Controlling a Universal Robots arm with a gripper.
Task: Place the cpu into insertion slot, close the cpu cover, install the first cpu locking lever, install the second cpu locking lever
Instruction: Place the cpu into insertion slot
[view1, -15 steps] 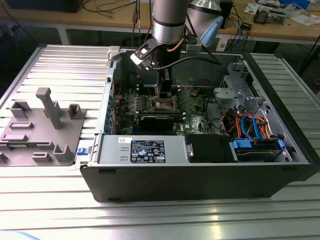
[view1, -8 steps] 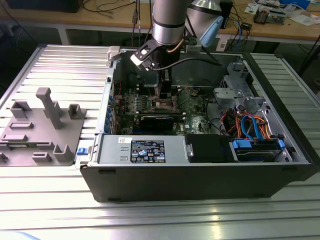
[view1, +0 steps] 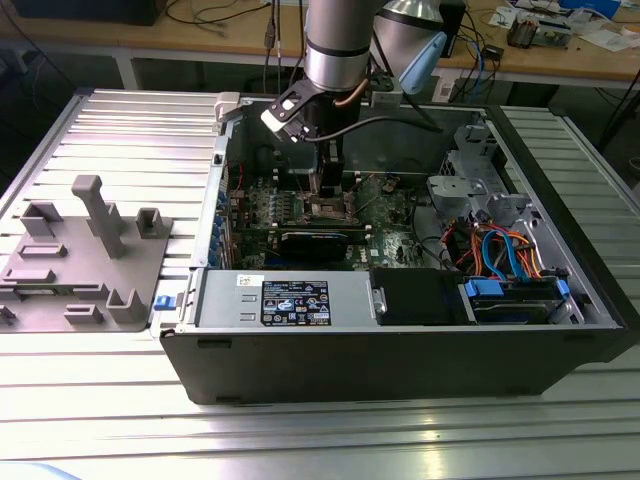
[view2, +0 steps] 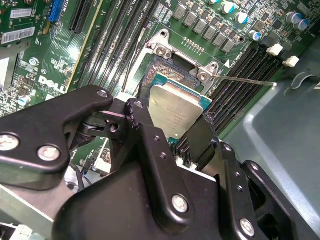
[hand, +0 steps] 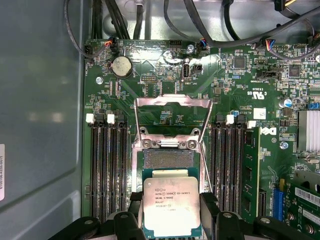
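Chip (hand: 171, 206) pinched by two opposite edges between the jaws, silver face up, partly over the open socket (hand: 168, 159). Hinged cover (hand: 172, 101) stands raised beyond the socket, inside the computer case (view1: 400, 350)

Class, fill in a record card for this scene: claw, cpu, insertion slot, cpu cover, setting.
claw: shut on the cpu, gripping two opposite edges
cpu: silver face up, over the insertion slot
insertion slot: contacts partly bare beyond the chip's edge
cpu cover: swung open, not yet closed
setting: green motherboard inside an open computer case
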